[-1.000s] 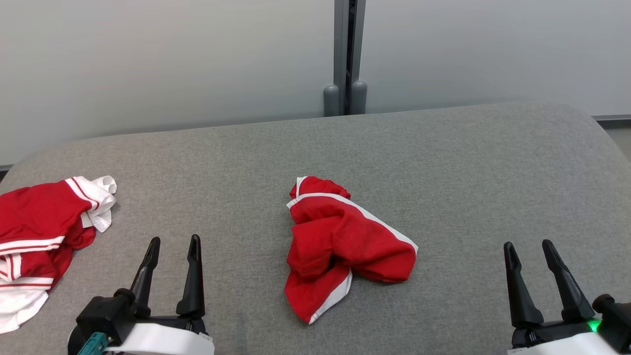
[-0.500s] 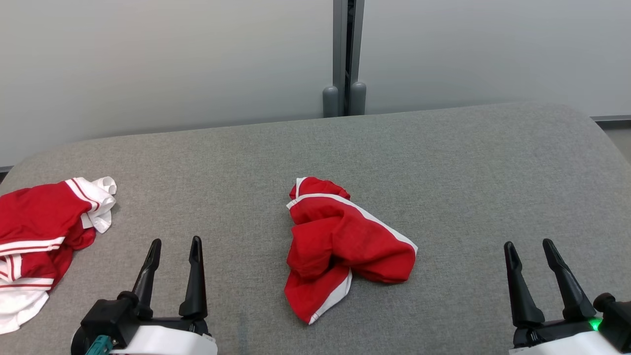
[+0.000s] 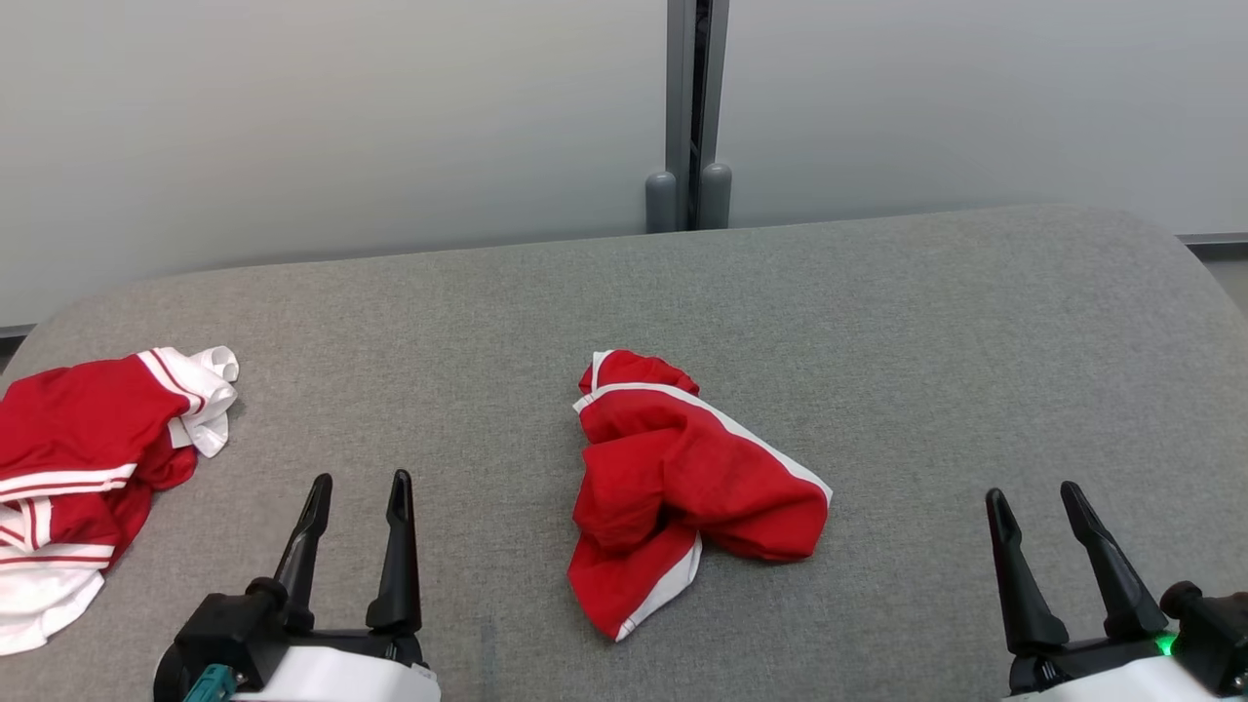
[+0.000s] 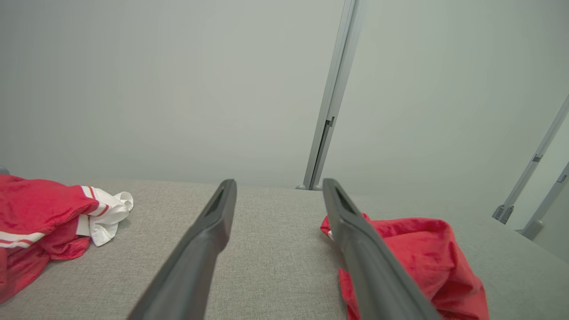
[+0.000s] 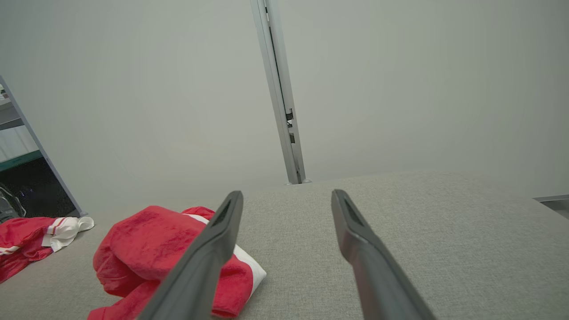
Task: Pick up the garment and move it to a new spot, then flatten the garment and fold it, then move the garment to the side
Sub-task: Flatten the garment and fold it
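The first step, the pick-up, looks not yet begun: the left gripper (image 3: 359, 480) and the right gripper (image 3: 1030, 490) both stand wide open and empty by the worktop's (image 3: 926, 341) near edge. Next, one must reach inward and down onto a raised fold. The garment (image 3: 682, 487) is red with white trim and lies crumpled in a heap at the worktop's middle, well apart from both grippers. A second red-and-white garment (image 3: 78, 458) lies bunched at the left edge
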Available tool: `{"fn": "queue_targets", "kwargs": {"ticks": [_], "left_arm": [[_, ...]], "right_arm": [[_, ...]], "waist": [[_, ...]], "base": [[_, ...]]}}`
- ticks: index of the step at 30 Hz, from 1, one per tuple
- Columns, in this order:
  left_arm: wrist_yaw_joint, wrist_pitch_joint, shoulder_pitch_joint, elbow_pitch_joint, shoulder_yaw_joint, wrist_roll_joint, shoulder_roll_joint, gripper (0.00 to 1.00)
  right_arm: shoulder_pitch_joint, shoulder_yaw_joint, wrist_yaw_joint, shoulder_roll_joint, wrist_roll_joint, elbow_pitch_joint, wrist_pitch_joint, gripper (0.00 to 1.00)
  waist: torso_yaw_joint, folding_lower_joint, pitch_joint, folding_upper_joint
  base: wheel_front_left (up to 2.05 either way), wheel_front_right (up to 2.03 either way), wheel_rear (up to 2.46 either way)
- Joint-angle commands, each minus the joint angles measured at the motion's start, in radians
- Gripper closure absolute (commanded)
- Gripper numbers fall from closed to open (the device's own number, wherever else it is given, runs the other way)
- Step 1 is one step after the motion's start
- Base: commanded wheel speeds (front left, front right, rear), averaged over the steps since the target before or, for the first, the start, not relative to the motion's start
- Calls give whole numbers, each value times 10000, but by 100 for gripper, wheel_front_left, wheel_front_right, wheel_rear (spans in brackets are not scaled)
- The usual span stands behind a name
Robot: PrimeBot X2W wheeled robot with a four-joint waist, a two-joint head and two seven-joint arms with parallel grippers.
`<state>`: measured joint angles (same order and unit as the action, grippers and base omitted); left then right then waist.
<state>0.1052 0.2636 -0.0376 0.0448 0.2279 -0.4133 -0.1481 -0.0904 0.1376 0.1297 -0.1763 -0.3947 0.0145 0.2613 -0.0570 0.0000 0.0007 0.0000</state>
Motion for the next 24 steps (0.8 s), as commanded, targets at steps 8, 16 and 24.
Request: {"fn": "queue_targets", "kwargs": {"ticks": [8,16,24], "left_arm": [[-168,11,169,224,25,70,93,0],[-279,10,541,393,116,8,154,0],[-411,8,915,551,222,-9,170,0]], "right_arm": [[518,266,21,-227,-442,715,-977,0],[1332,629,20,-316,-1294,2033,-3003,0],[2317,683,20,-353,-2026,3381,-5181,0]], "waist": [[598,0,210,0],[1435,0,615,0],[2209,0,1015,0]], "base": [[0,0,0],[0,0,0],[0,0,0]]}}
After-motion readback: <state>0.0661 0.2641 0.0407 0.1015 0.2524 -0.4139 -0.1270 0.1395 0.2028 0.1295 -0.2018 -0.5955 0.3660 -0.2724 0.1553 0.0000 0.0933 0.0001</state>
